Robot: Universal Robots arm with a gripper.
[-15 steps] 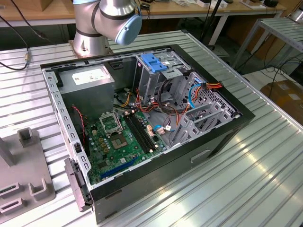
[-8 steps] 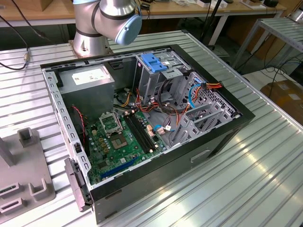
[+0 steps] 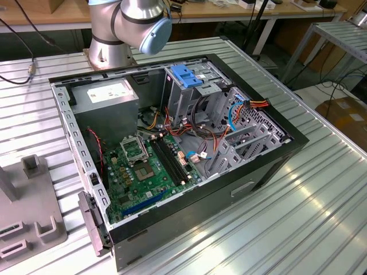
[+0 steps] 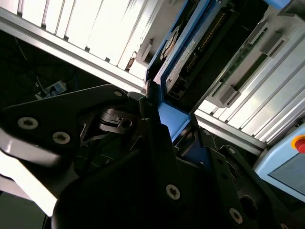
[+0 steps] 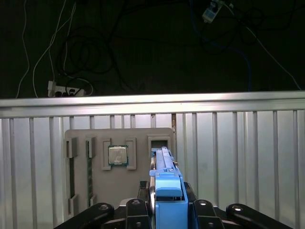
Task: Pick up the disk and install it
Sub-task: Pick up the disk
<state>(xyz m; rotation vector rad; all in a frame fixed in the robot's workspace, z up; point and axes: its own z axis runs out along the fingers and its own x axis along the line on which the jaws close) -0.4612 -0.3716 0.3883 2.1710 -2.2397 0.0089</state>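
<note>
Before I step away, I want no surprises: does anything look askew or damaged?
Nothing stands out. The disk stands upright on edge in the gripper, over the grey tray, whose chip lies flat.

Behind the computer case (image 3: 269, 166), my arm (image 3: 129, 23) is cropped above its elbow; the disk (image 5: 167, 191) has its near end cut off.

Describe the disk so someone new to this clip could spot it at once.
In the first wrist view, find the slatted metal table and the grey fixture plate on it. The disk shows edge-on against it, clamped in the gripper. Its bright blue rails set it apart from the square silver chip beside it.
</note>
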